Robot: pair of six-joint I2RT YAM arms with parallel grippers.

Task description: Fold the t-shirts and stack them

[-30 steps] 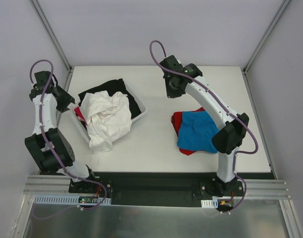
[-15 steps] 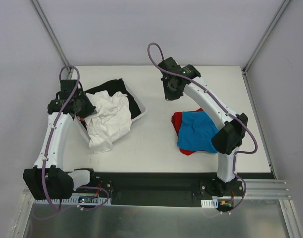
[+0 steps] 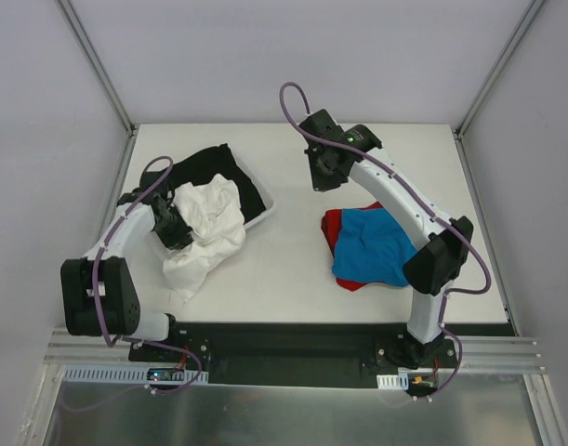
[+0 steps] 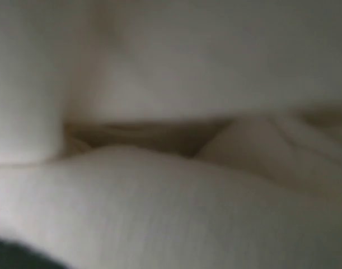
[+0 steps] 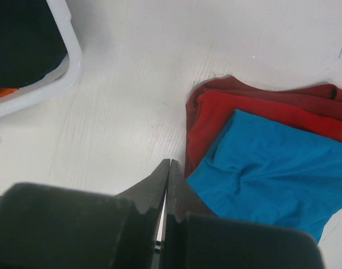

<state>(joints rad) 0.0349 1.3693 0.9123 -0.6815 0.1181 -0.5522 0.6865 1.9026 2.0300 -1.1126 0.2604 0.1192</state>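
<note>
A large white t-shirt (image 3: 214,223) lies crumpled over the front of the white basket (image 3: 265,209) and spills onto the table. My left gripper (image 3: 177,228) is sunk into its left side and shut on the cloth. White fabric (image 4: 171,213) fills the left wrist view and hides the fingers. A black t-shirt (image 3: 218,167) lies in the basket behind it. On the right, a blue t-shirt (image 3: 372,246) rests on a red t-shirt (image 3: 332,223). My right gripper (image 5: 169,161) hangs shut and empty above the table, just left of that pile.
The basket's rim (image 5: 75,61) shows at the upper left of the right wrist view, with black cloth (image 5: 19,39) and a sliver of orange (image 5: 3,92) inside. Grey walls enclose the table on three sides.
My left arm swung in from the far left edge to the white t-shirt, and its gripper shut. The shirt's lower end slid toward the near edge. The right arm barely moved.
</note>
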